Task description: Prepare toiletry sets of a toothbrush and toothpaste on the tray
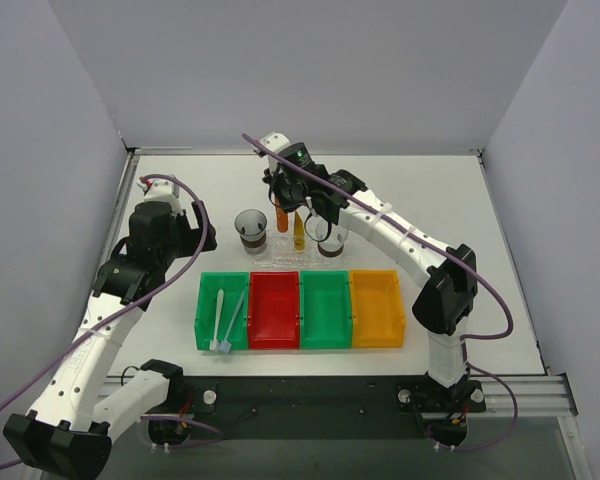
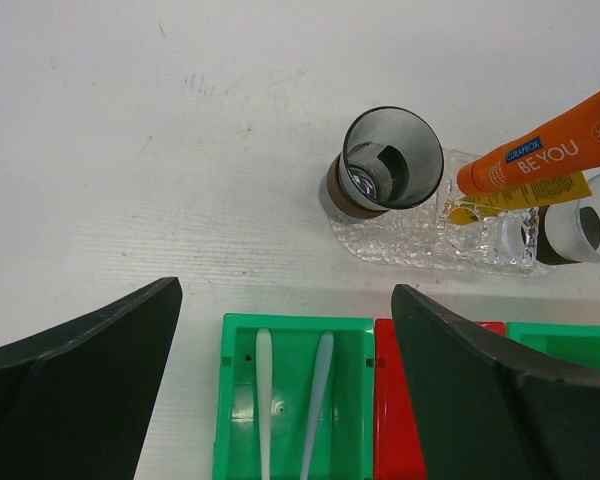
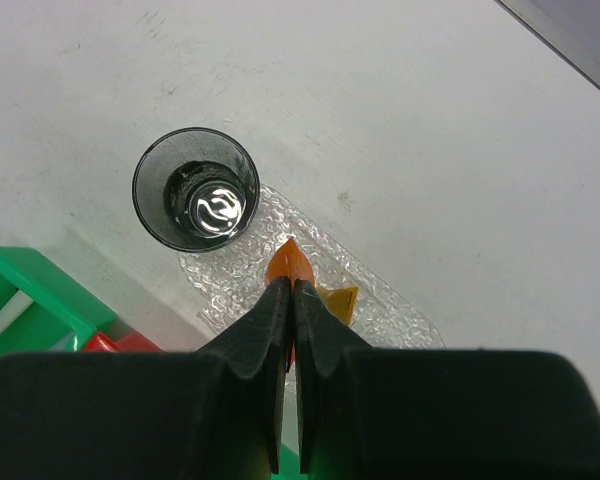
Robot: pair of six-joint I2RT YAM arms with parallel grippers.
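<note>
The orange tube [image 2: 550,155] is clamped by the right tool [image 3: 289,287], held upright with its narrow end pointed down over the tray [image 2: 400,245], at 3 o'clock from the cup [image 2: 385,160].

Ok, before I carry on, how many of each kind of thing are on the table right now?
Toothbrushes: 2
Toothpaste tubes, orange and yellow: 2
Clear cups: 2
Bins: 4
Tray: 1
Total: 11

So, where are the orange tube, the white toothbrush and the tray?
orange tube [image 2: 550,155], left wrist view, on its printed label.
white toothbrush [image 2: 264,400], left wrist view, on its handle.
tray [image 2: 405,240], left wrist view, on its bare bumpy surface.
</note>
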